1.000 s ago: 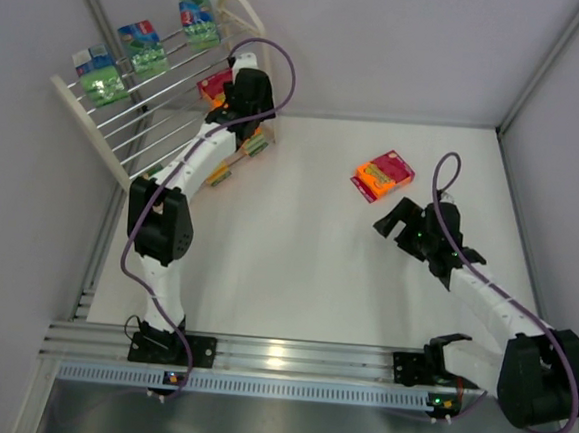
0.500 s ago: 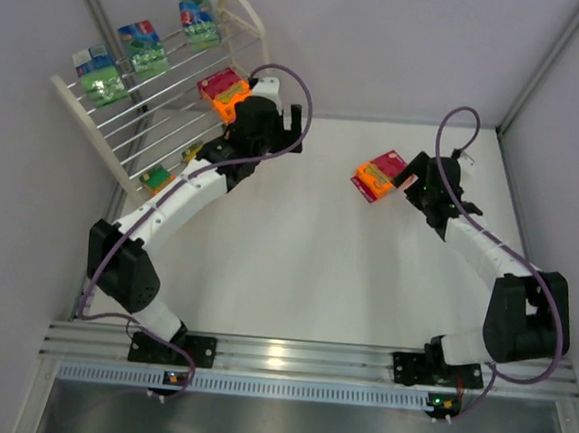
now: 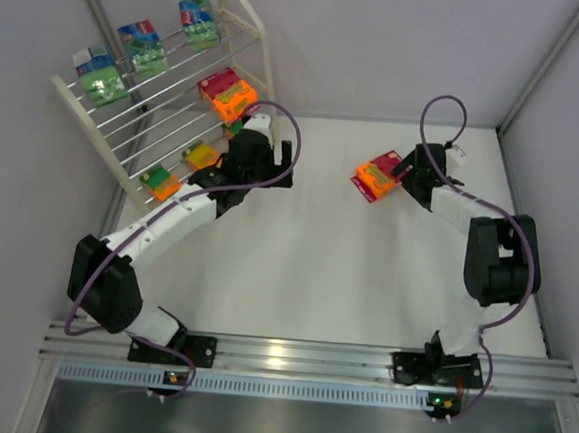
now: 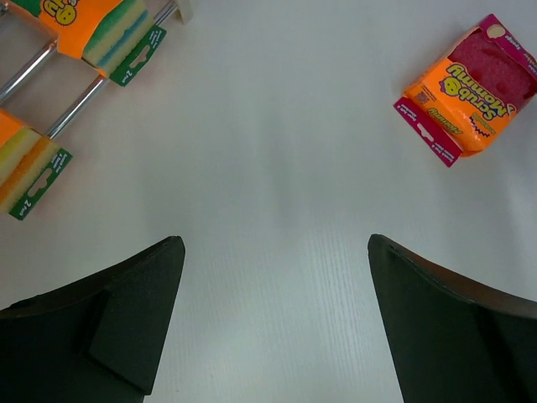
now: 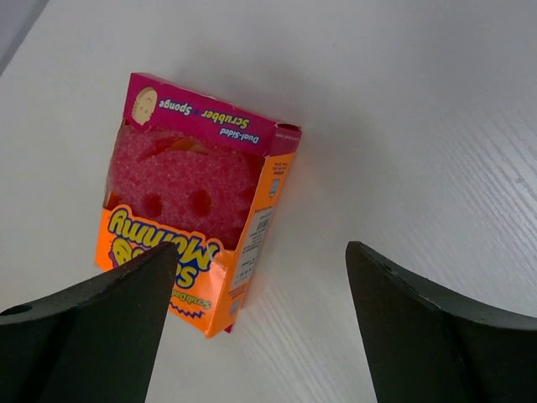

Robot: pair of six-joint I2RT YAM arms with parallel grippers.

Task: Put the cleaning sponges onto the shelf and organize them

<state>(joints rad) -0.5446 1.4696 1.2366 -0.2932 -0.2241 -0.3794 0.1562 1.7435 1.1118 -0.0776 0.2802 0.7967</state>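
Left gripper (image 3: 271,163) has backed off the cream-white rod shelf (image 3: 86,125) at 10 o'clock, jaws spread and empty. Right gripper (image 3: 409,176), also spread, has swung up to the orange-and-magenta boxed sponge pack (image 3: 381,174) lying on the white table (image 3: 305,278) at 1 o'clock. Wrist views read its "Scrub Mommy" print, the pack just ahead of the right fingers; only overhead shows three green wrapped packs (image 3: 142,49) on the top tier.
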